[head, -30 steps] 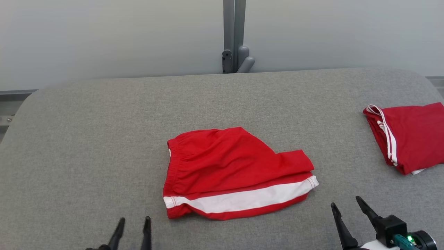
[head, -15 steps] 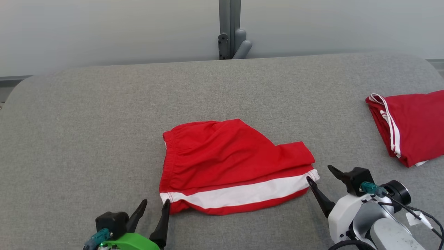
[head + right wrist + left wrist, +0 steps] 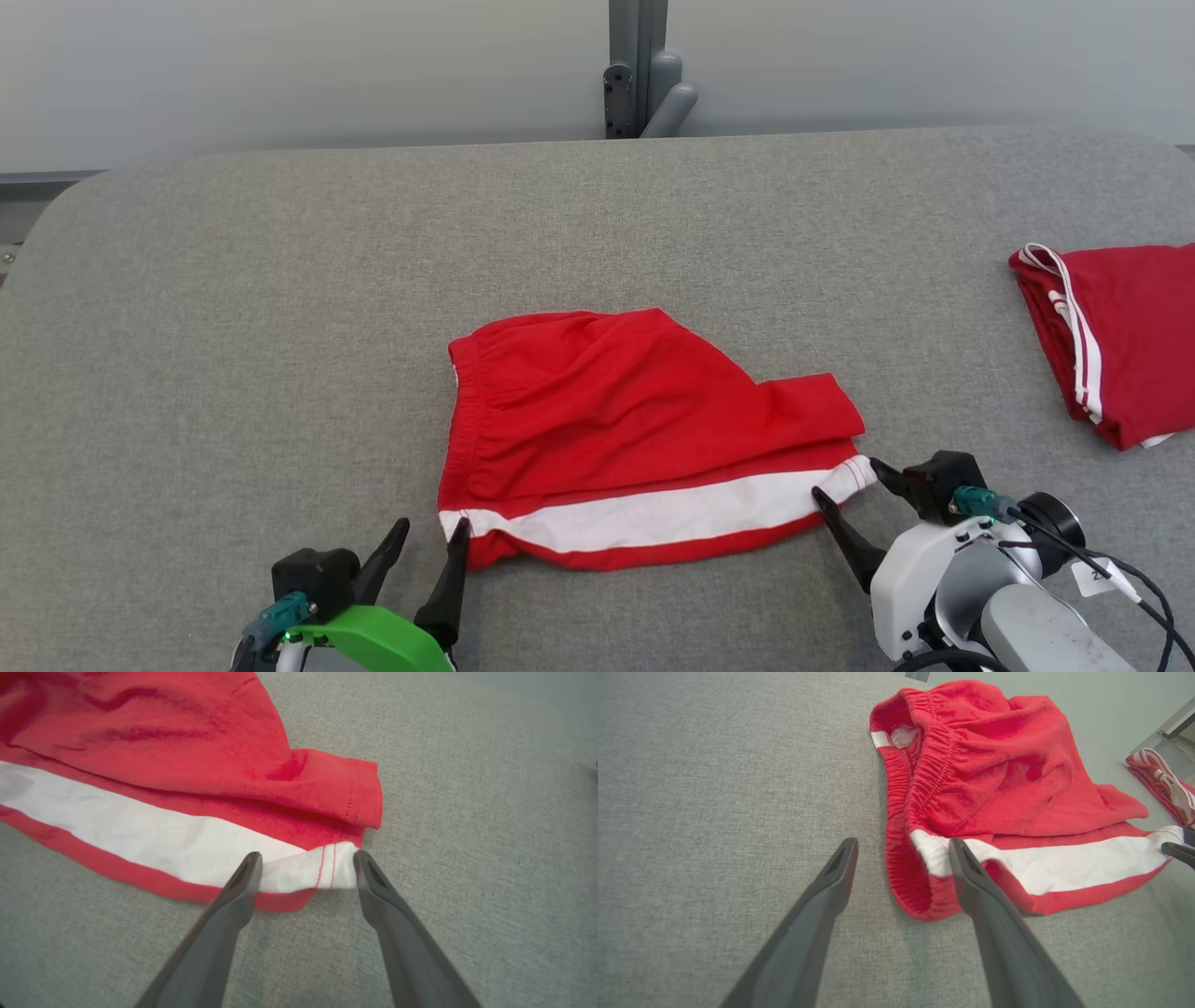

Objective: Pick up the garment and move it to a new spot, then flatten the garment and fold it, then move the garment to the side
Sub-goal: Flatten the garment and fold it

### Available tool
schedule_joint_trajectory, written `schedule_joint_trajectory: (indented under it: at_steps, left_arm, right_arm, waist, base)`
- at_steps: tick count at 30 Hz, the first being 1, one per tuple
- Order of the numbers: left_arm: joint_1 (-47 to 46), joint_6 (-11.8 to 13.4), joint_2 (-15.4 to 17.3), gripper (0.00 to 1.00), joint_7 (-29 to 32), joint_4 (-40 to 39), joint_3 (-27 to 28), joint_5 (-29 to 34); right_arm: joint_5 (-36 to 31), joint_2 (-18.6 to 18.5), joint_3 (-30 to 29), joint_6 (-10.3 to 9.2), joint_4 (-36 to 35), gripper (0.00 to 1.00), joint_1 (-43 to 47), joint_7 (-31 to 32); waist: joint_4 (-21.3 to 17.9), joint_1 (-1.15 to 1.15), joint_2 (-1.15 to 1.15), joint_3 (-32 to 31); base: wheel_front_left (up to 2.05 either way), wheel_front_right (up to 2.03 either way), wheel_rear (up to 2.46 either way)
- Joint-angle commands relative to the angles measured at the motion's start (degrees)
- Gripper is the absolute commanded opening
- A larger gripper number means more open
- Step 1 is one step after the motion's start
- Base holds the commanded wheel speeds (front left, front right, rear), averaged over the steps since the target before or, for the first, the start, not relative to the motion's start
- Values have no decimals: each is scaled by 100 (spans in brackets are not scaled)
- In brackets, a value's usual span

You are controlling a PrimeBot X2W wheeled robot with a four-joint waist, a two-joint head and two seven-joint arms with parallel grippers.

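The garment is a pair of red shorts with a white side stripe, lying folded in the middle of the grey table. My left gripper stands open at its near left corner, the right finger by the waistband end; the left wrist view has the gripper straddling the waistband edge of the shorts. My right gripper is open at the near right corner. In the right wrist view the white hem corner of the shorts lies between the fingers of the open gripper.
A second red garment with white stripes lies folded at the table's right edge. A grey post with a bracket stands behind the table. Bare grey cloth surface stretches to the left and behind the shorts.
Both grippers have moved forward to the shorts' near corners, the right one now straddling the white hem corner. The head camera has shifted a little. The shorts lie as before.
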Motion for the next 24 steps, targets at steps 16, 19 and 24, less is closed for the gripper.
schedule_joint_trajectory:
  at_steps: [16, 19, 24]
  left_arm:
    - [-100, 1, 236, 100, 354, -108, -406, -470]
    - [-122, 1, 245, 100, 373, -123, -446, -544]
    - [-180, 1, 269, 100, 382, -133, -536, -626]
  right_arm:
    - [281, 7, 183, -9, 328, 100, -151, -155]
    - [304, 33, 159, -9, 368, 100, -197, -172]
    - [332, 64, 190, -9, 426, 100, -237, -171]
  waist:
    - [3, 0, 0, 18]
    - [4, 0, 0, 39]
    - [5, 0, 0, 95]
  base:
    - [0, 0, 0]
    - [0, 0, 0]
    - [0, 0, 0]
